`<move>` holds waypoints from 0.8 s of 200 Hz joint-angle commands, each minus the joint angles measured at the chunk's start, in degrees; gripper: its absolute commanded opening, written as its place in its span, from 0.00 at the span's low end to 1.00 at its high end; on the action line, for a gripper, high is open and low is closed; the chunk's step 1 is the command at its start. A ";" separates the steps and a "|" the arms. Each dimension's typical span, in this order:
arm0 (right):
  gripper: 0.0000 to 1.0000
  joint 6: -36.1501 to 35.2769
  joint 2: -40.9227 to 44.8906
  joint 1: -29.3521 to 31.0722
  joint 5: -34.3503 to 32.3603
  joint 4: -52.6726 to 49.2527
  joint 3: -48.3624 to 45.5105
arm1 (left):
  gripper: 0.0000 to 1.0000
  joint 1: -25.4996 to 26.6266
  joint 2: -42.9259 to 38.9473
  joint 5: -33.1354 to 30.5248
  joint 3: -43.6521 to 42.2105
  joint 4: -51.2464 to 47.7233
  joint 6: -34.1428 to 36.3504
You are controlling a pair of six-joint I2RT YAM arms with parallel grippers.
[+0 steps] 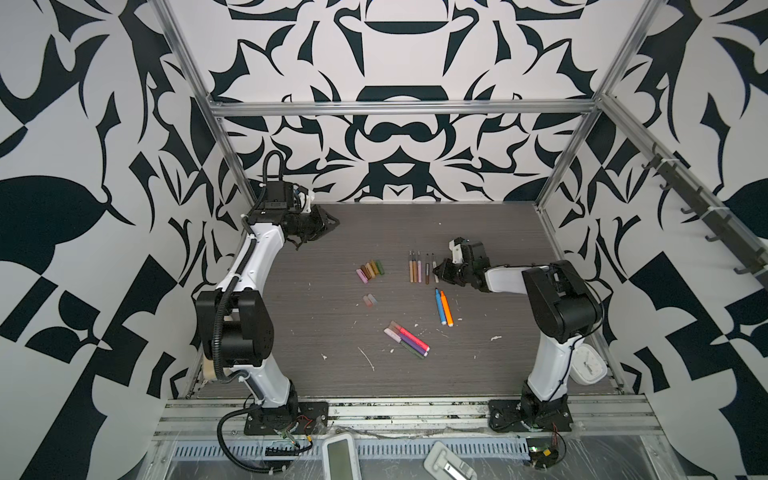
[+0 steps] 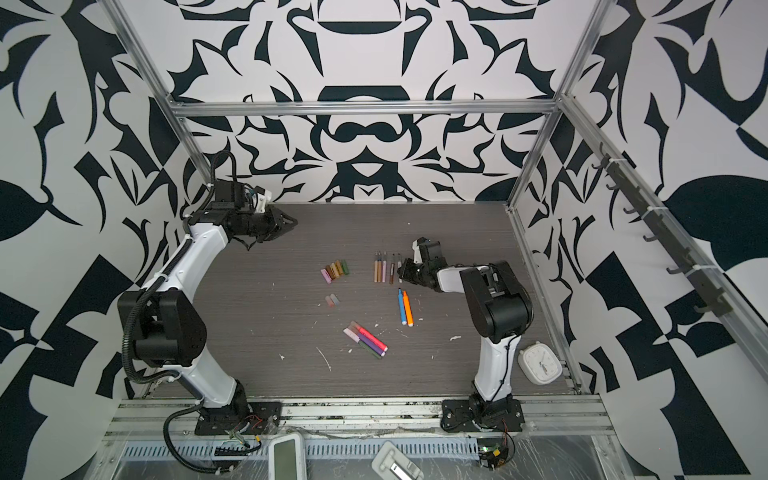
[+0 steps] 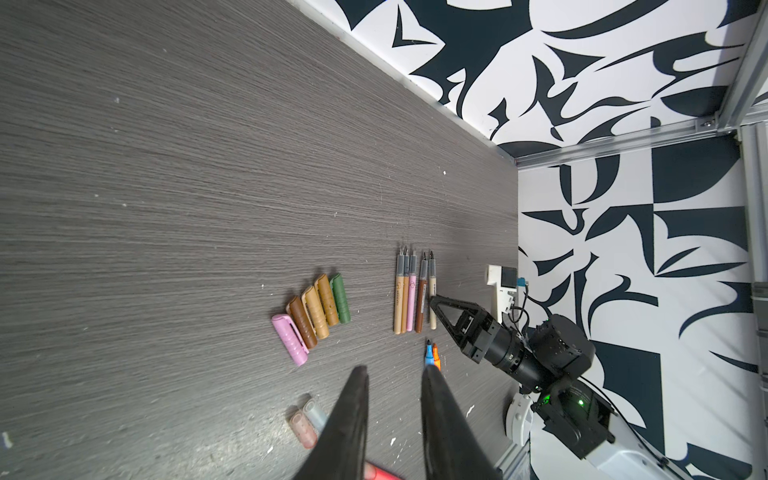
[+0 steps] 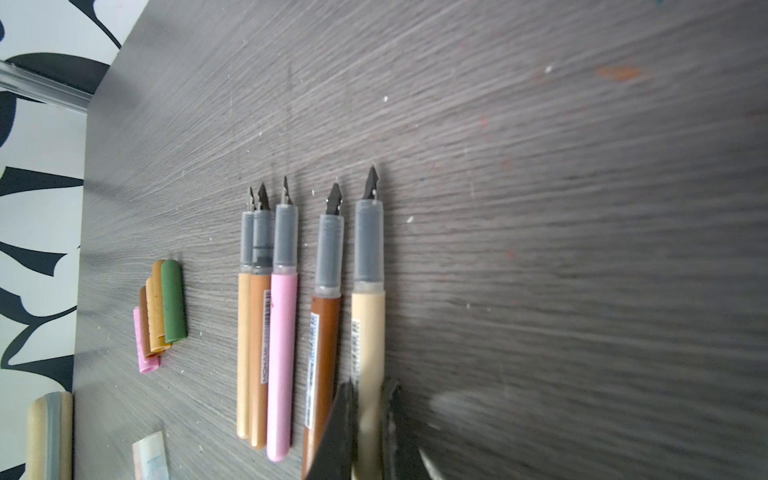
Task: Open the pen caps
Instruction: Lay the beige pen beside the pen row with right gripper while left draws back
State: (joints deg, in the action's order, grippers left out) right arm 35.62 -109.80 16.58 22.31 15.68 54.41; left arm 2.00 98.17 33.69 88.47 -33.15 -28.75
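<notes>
Five loose pen caps point(image 1: 370, 270) lie bunched in both top views, just left of a row of bare pens point(image 1: 422, 268). Nearer the front we see capped pens point(image 1: 407, 338) that look still closed. The left gripper point(image 1: 332, 223) hovers at the back left.

Left wrist: its jaws are slightly parted and empty.

Right wrist: the right gripper point(image 4: 370, 384) pinches the cream pen point(image 4: 368, 332) low on its barrel.

We judge the pens light, stiff and slick, with snap-fit caps. Hold barrel and cap separately and pull straight along the axis.
</notes>
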 commanded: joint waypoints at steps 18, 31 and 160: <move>0.27 1.35 0.97 0.21 1.53 1.36 -2.36 | 0.26 -0.42 0.27 1.29 -0.97 0.72 -0.36; 0.28 1.47 0.90 0.23 1.68 1.34 -2.38 | 0.27 -0.37 0.23 1.34 -1.10 0.77 -0.34; 0.53 -2.02 -1.61 3.33 3.41 -2.82 2.58 | 0.26 -0.42 0.82 1.90 -0.97 0.81 -0.52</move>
State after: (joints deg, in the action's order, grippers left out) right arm 36.62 -110.74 17.78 27.68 19.66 54.78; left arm 1.87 98.19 34.57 88.47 -32.53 -29.15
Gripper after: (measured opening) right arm 0.529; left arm 0.264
